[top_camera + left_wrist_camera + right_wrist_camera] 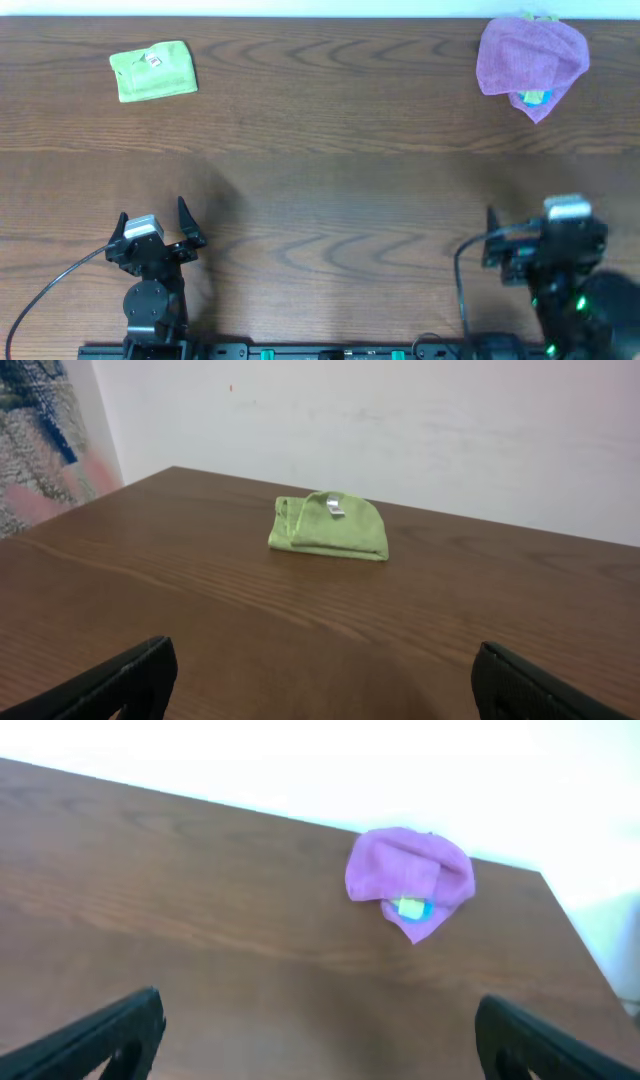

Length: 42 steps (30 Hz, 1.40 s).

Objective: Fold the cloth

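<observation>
The brown wood-grain table carries a crumpled purple microfibre cloth, well ahead of the right end effector, whose fingers stand wide apart. The lime-green microfibre cloth, lying doubled over, sits well ahead of the left end effector, likewise spread and empty. It looks light, soft and floppy; a free edge near its small white tag seems the best pinch.

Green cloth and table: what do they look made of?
Green cloth: soft, matte, fuzzy fabric, probably microfibre; limp rounded folds, small white tag. Table: brown wood grain, slight sheen; real wood or laminate, cannot tell.
</observation>
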Motion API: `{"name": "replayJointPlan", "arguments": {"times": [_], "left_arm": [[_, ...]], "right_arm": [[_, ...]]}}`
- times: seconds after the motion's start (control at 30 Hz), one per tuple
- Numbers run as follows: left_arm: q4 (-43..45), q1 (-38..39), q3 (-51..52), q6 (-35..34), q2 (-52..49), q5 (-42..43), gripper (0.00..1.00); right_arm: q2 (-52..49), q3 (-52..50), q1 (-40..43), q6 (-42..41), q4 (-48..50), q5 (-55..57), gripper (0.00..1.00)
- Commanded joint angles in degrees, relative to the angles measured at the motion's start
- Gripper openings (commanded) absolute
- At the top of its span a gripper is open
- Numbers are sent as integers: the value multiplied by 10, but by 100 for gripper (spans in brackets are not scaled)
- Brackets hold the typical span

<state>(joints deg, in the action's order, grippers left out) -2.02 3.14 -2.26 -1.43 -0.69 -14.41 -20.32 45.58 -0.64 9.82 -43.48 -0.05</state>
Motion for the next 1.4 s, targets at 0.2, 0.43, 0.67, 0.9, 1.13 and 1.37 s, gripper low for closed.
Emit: {"name": "replayJointPlan", "arguments": {"times": [0.2,0.43,0.67,0.9,1.13,1.37], "left_arm": [[-9,-2,20,8,5,-7,96],[-9,-2,20,8,5,-7,96],[-9,-2,20,8,5,-7,95],[-9,-2,20,8,5,-7,95],[-9,-2,20,8,5,-7,96],[-9,-2,20,8,5,-7,95]], "right_arm": [[156,-261,34,65,115,-125,99],[194,-322,29,65,131,-124,99],[200,-367,14,62,146,-124,99],[200,-377,14,-60,155,-45,99],[200,-377,14,-160,153,0,99],[200,-377,14,-160,153,0,99]]}}
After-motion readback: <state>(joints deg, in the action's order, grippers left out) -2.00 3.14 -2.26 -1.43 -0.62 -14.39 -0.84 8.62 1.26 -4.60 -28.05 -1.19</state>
